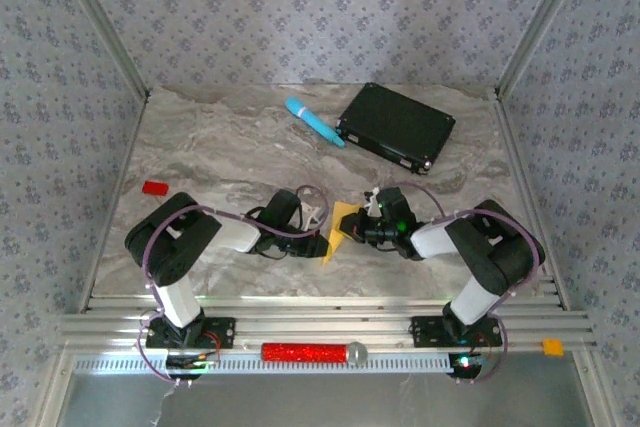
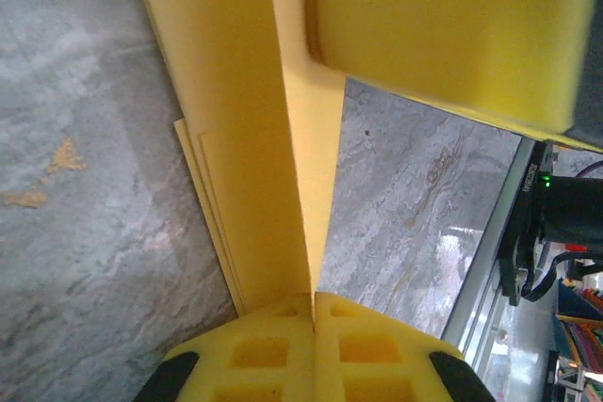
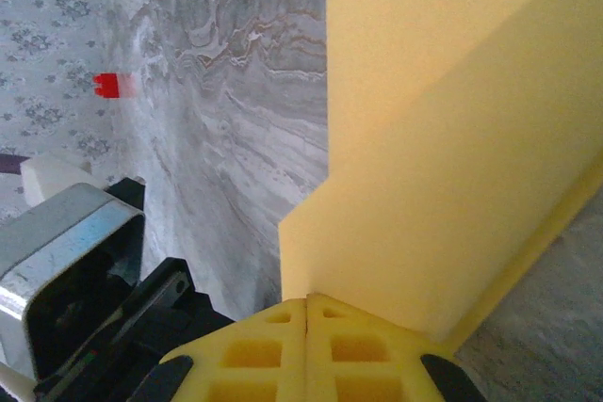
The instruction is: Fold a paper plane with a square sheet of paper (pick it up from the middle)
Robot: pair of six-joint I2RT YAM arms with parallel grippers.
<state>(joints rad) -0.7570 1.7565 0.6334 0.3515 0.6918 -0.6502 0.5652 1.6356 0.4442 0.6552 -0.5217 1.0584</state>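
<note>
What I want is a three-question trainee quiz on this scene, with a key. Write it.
1. True or false: the right gripper is shut on the yellow paper.
2. What lies beside the black flat box, on its left in the top view? A) light-blue cylinder B) green cup C) metal spoon
3. Fill in: the small red block lies on the ___ arm's side of the table.
Key: 1 true; 2 A; 3 left.
</note>
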